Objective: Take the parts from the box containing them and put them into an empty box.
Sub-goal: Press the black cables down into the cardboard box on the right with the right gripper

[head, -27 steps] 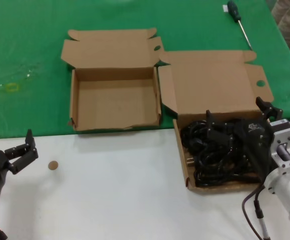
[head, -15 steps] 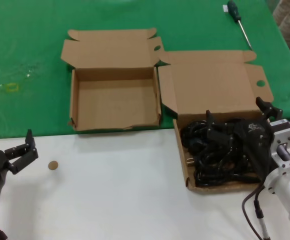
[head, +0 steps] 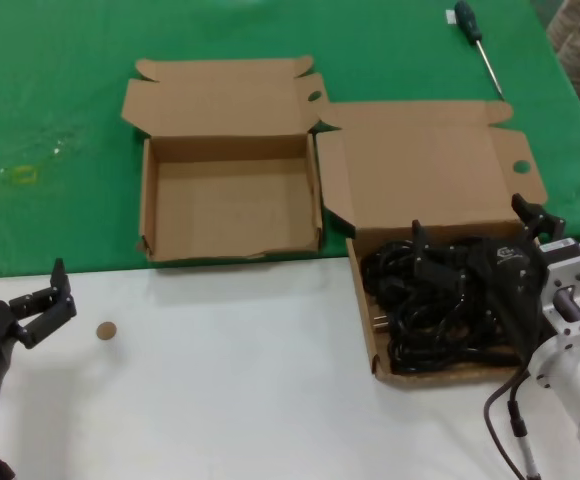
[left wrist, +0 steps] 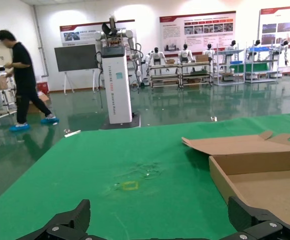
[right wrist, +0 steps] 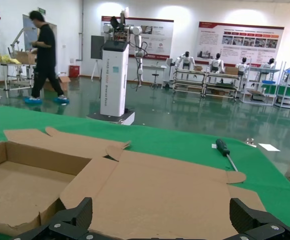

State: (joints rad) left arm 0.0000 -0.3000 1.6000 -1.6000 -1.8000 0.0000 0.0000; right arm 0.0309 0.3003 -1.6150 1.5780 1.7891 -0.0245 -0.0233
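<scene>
Still risky: right hand (head: 475,250) spread open over tangled cords (head: 440,305)
One snagged loop could drag out the whole knot; left hand (head: 45,300) waits open

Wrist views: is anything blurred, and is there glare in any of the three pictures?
Left wrist view: the walking person is slightly motion-blurred, and the hall floor mirrors the lights. Right wrist view: the same person is soft; the lit wall posters are bright. Head view: a faint sheen on the green mat; the power cords merge into one dark mass.
</scene>
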